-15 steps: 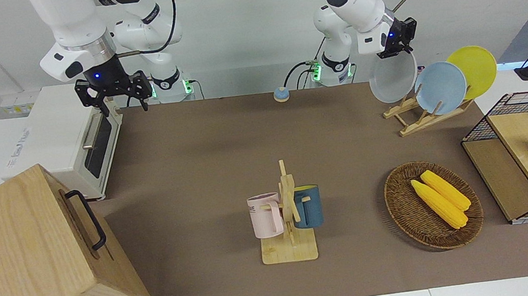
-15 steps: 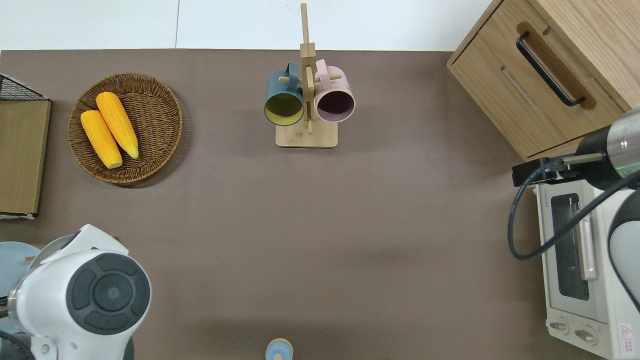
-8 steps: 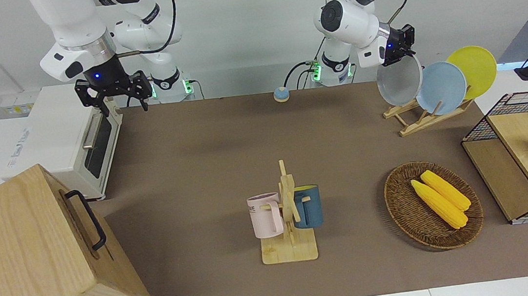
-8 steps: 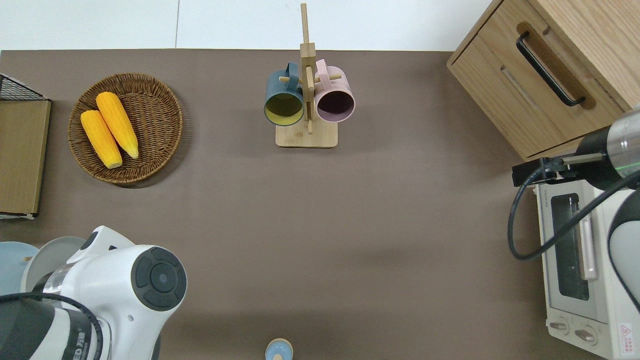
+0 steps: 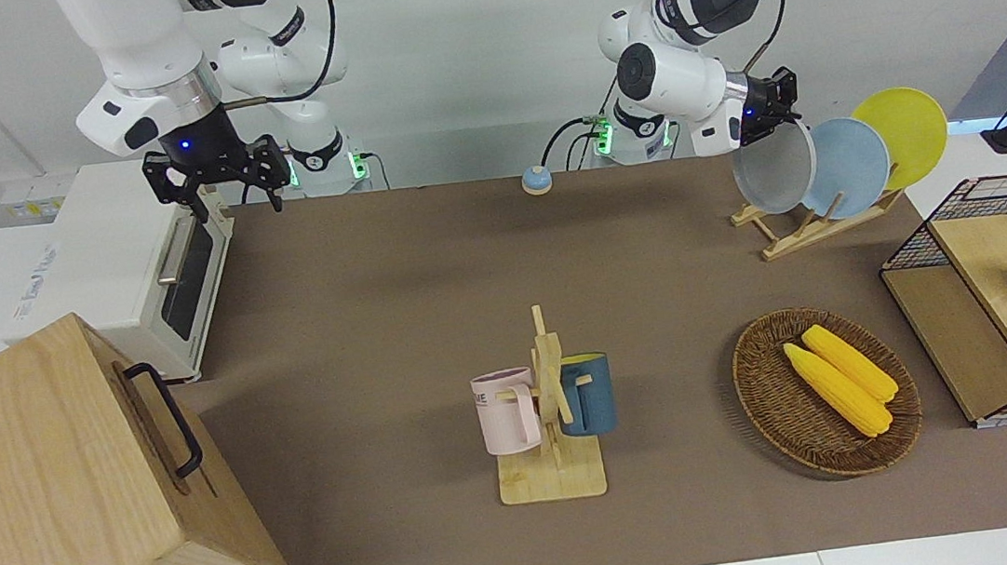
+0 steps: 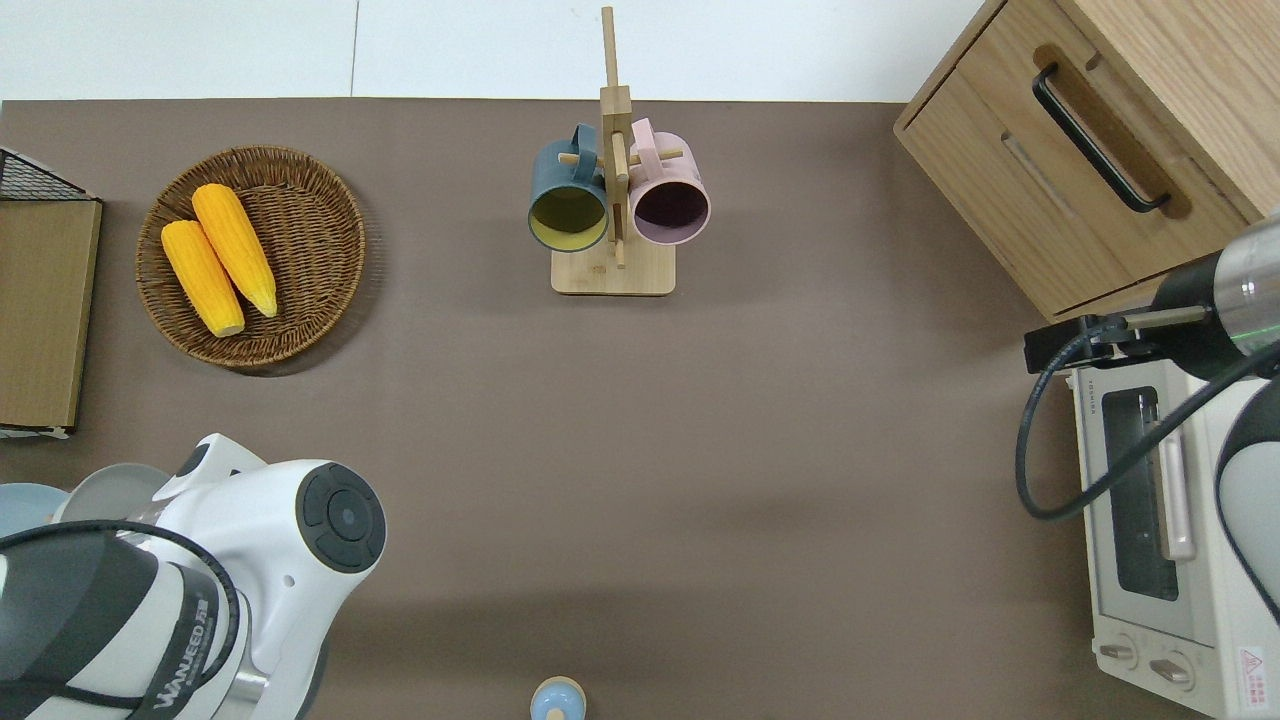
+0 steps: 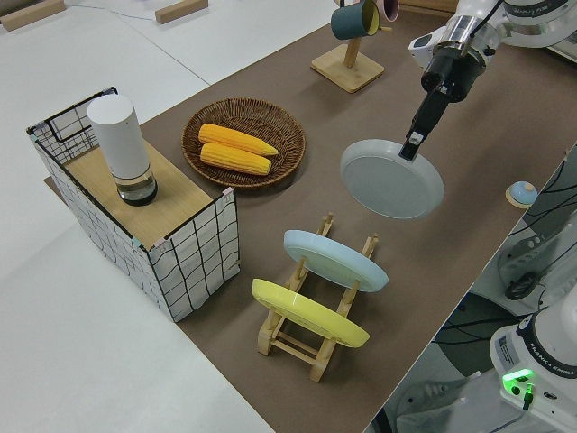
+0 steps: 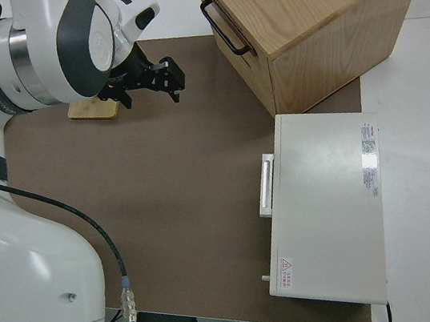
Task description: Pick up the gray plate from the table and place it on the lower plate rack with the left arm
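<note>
**Gray plate in the air at the rack: slot entry is the risk**

My left gripper (image 7: 413,150) pinches the gray plate (image 7: 392,179) by its rim, tilted and off the table (image 5: 394,313), just beside the light-blue plate (image 7: 335,260) on the lower plate rack (image 7: 315,347). I judge two hazards: the gray rim knocking the blue plate, or landing on a peg rather than between pegs. A rim-only pinch could also let it swing or slip. The right arm is parked, its fingers spread.

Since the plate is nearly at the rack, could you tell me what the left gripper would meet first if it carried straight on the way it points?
Probably the light-blue plate on the lower plate rack: the left gripper points mostly sideways and only partly down, holding the gray plate by its rim over the slot beside the light-blue plate.
</note>
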Controlling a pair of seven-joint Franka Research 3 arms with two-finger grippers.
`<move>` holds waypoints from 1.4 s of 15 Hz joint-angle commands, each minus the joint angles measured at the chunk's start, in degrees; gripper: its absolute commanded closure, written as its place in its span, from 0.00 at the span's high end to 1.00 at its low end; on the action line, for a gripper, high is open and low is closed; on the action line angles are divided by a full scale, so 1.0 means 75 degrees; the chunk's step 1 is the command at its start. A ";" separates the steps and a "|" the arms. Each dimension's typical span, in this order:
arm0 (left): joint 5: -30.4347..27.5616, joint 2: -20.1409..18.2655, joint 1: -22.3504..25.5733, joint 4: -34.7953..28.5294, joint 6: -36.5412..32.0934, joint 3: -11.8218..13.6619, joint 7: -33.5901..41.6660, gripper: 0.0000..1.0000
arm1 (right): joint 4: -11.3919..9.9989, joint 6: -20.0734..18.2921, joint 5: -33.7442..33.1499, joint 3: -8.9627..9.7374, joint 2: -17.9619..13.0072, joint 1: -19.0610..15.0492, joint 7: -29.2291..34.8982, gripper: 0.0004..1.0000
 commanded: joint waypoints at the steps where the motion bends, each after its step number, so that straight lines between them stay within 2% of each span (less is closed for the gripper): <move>1: 0.0481 0.0413 0.0014 -0.0170 -0.0121 -0.0031 -0.0687 0.00 | 0.0152 -0.0123 -0.0023 0.0157 0.0072 -0.0170 0.0100 0.98; 6: 0.0974 0.0788 0.0060 -0.0335 -0.0098 0.0074 -0.1087 0.00 | 0.0164 -0.0123 -0.0023 0.0157 0.0072 -0.0170 0.0100 0.98; 11: 0.1068 0.1433 0.0119 -0.0335 -0.0086 0.0074 -0.1826 0.00 | 0.0152 -0.0123 -0.0023 0.0157 0.0072 -0.0170 0.0100 0.98; 20: 0.1056 0.1691 0.0107 -0.0335 -0.0063 0.0074 -0.2025 0.00 | 0.0152 -0.0123 -0.0023 0.0157 0.0072 -0.0170 0.0100 0.98; 21: 0.1056 0.1691 0.0107 -0.0335 -0.0063 0.0074 -0.2014 0.07 | 0.0164 -0.0123 -0.0023 0.0157 0.0072 -0.0170 0.0112 0.98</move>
